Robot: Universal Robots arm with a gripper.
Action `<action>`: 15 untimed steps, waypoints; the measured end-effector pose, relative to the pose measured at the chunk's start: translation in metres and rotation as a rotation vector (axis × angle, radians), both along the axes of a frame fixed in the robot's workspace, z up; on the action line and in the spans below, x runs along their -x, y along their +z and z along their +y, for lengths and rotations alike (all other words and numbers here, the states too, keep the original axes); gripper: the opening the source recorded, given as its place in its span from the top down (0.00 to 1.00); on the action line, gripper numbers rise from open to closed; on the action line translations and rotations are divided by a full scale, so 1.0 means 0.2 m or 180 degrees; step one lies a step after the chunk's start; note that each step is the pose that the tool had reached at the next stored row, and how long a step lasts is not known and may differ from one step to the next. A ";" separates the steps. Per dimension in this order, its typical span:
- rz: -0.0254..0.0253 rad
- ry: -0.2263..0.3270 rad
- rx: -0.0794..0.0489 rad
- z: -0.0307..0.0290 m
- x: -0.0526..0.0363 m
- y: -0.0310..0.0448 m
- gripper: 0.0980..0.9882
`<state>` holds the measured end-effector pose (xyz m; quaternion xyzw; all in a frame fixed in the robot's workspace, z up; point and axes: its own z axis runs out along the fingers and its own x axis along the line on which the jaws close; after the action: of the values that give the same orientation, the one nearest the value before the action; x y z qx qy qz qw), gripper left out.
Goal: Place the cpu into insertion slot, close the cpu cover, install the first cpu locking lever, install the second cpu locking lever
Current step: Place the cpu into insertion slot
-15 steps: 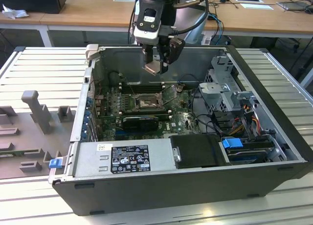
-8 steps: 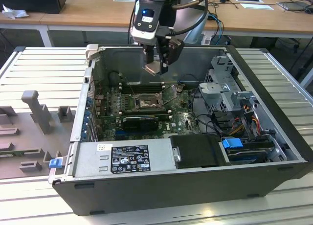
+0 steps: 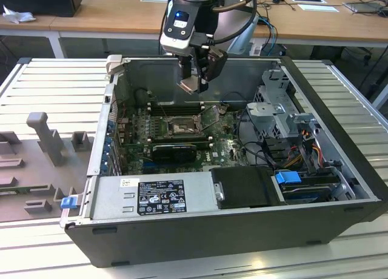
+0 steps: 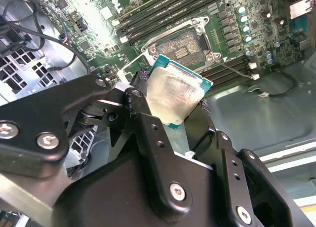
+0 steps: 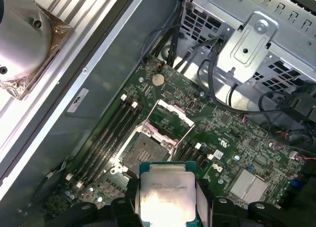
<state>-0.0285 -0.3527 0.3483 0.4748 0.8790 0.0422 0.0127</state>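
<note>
My gripper (image 3: 193,80) hangs inside the open computer case, above the motherboard, shut on the cpu (image 3: 188,85). In both wrist views the cpu (image 4: 175,93) (image 5: 168,193) is a flat silver-topped square with a green rim, pinched at its edges between the black fingers (image 4: 139,86). The insertion slot (image 3: 180,128) (image 4: 185,43) (image 5: 143,150) lies bare below, dark-centred with a silver rim, between black memory slots. The cpu cover (image 5: 171,119) stands swung up at one side of the slot. The cpu is held clear of the slot, touching nothing else.
The case walls (image 3: 200,70) ring the motherboard. A power supply (image 3: 159,197) spans the near side and a metal drive cage (image 3: 276,109) with cables (image 5: 212,64) stands at the exterior view's right. Grey fixtures (image 3: 45,136) sit on the slatted table at the left.
</note>
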 end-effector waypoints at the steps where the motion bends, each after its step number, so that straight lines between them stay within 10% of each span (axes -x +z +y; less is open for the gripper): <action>1: 0.0000 -0.0027 0.0000 0.000 0.000 -0.001 0.50; 15: 0.0000 -0.0269 0.0000 0.000 0.000 -0.006 0.50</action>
<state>-0.0285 -0.3527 0.3471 0.5114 0.8582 0.0417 0.0144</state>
